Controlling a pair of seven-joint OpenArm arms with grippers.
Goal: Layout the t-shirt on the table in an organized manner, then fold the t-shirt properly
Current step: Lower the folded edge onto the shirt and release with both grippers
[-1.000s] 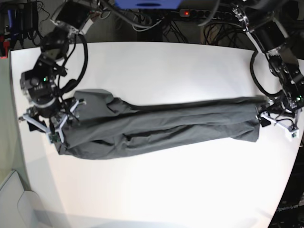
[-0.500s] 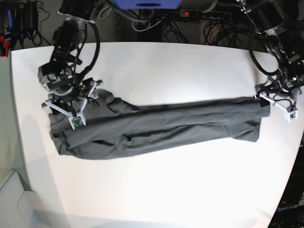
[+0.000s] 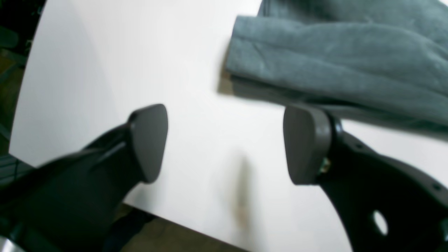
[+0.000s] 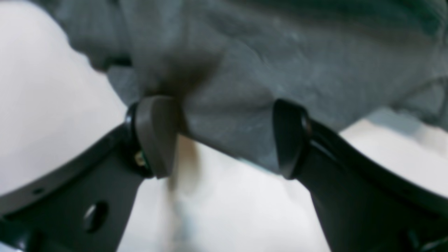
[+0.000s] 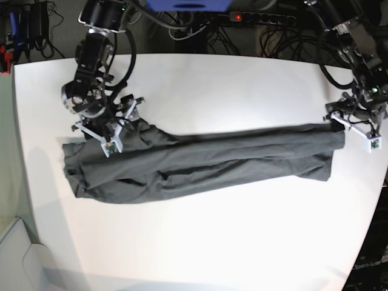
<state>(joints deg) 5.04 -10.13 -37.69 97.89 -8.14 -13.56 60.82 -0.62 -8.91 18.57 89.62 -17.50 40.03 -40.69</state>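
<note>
the t-shirt [image 4: 266, 63] is blurred (both wrist views), cut off by edges.

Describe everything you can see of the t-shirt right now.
The t-shirt is dark charcoal-grey soft fabric, folded lengthwise into a long creased band lying flat across the white table. One end is bunched under the right gripper, the other stops beside the left gripper. Both jaws stand open, gripping nothing.
</note>
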